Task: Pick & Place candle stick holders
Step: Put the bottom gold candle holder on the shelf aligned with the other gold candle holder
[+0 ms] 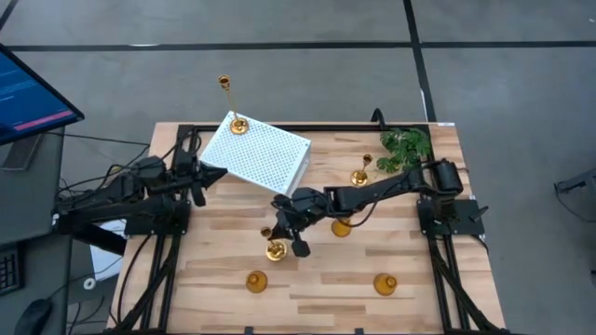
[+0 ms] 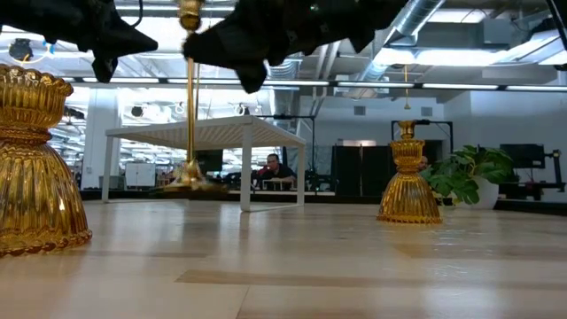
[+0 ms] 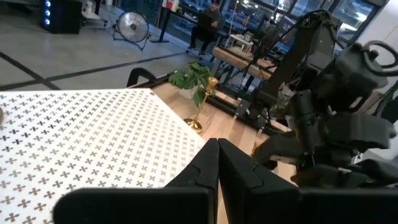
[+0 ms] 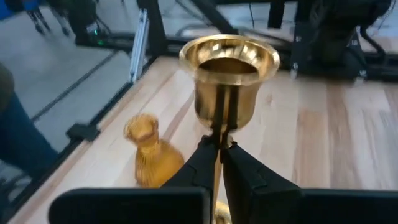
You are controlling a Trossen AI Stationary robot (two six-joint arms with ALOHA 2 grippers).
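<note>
Six brass candle stick holders show from my overhead feed, and the one that matters sits at the middle of the wooden table [image 1: 214, 279]: a tall-stemmed holder [image 1: 276, 247] whose thin stem is pinched between the fingers of my right gripper [image 1: 284, 223]. Through the right wrist camera I see its gold cup [image 4: 229, 78] just above the closed fingertips, the jaws narrowed right onto the stem. Near the table's front edge stand two short bell-shaped holders, one [image 1: 256, 280] left of centre and the other [image 1: 386, 283] toward the right; a third short one [image 1: 341, 226] sits partly under my right arm. Further back, another tall holder [image 1: 360, 174] stands beside the green leafy plant [image 1: 406, 147] at the far right corner. The last tall holder [image 1: 236, 119] stands on top of the white perforated platform [image 1: 256, 151] at the back left. My left gripper [image 1: 197, 177] waits by that platform's left edge, its fingers pressed fully together on nothing. Across the low camera I can see a seated person [image 2: 275, 167] in the room beyond
</note>
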